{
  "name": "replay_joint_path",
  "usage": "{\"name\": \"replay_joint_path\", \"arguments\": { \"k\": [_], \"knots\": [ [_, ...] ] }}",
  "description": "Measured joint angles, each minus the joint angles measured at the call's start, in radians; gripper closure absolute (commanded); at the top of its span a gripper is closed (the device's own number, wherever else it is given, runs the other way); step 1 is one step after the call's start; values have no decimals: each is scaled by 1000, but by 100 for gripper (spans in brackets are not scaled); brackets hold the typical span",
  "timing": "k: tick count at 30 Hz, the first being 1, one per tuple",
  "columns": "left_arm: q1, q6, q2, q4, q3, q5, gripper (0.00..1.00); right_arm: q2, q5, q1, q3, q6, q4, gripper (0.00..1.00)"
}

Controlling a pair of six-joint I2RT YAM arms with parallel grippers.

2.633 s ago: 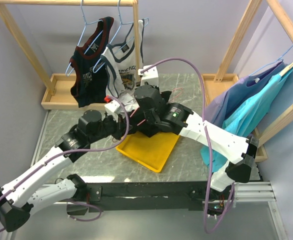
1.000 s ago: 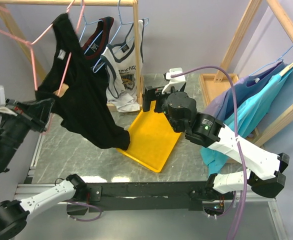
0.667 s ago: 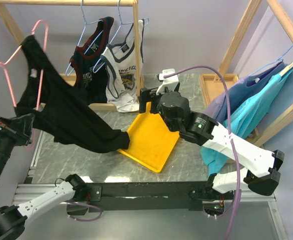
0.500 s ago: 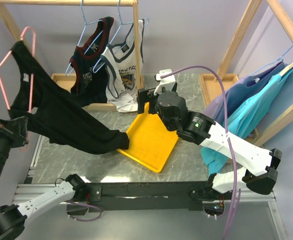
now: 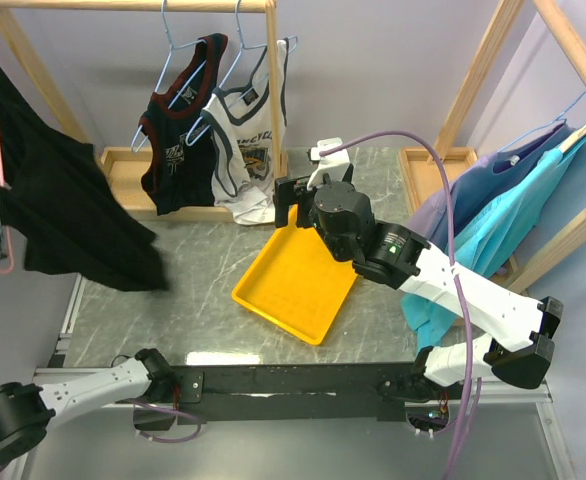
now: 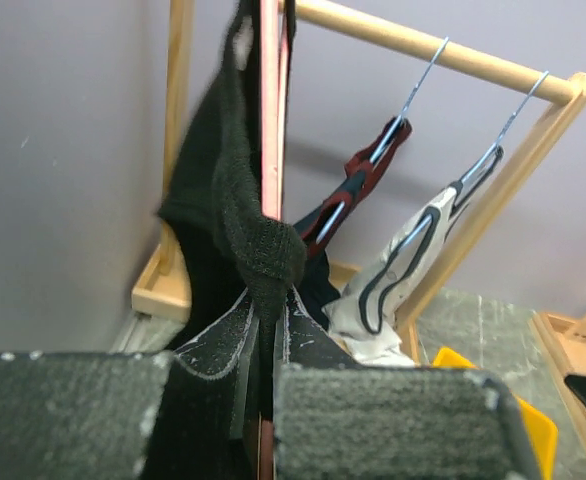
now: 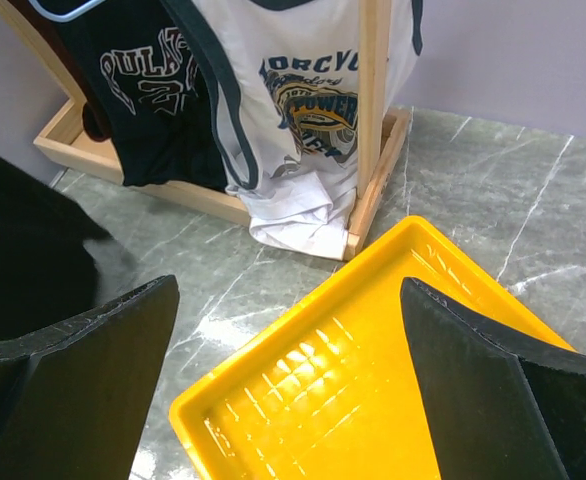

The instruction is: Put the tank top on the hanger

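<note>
Left claw (image 6: 266, 345) shut on hanger (image 6: 270, 100) wire, far left of frame; tank top (image 5: 63, 210) hung soft, light. Right claw (image 7: 288, 330) wide open, empty. Stiff wire seemed safest hold.

A robot test lab rather than a home or shop: two white-and-black robot arms, the left arm (image 5: 83, 385) and the right arm (image 5: 463, 295), are bolted to a black rail (image 5: 303, 385) at the near edge of a grey marble-look table (image 5: 203, 270), and a purple cable (image 5: 413, 140) loops loose in the open. Bare lilac walls (image 5: 373, 60) close it in. The rest looks like staged props: plain wooden racks (image 5: 274, 100), jerseys (image 5: 243, 130) hung up, a black tank top (image 5: 53, 210) on a pink hanger (image 6: 270, 100), a yellow tray (image 5: 298, 285)
</note>
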Motion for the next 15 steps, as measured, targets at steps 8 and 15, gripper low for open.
{"name": "replay_joint_path", "arguments": {
  "k": [8, 15],
  "knots": [
    [-90, 16, 8, 61, -184, -68, 99, 0, -20, 0, 0, 5, 0, 0],
    [-280, -212, -56, -102, -373, -117, 99, 2, -69, 0, -2, 23, -14, 0]
  ]
}}
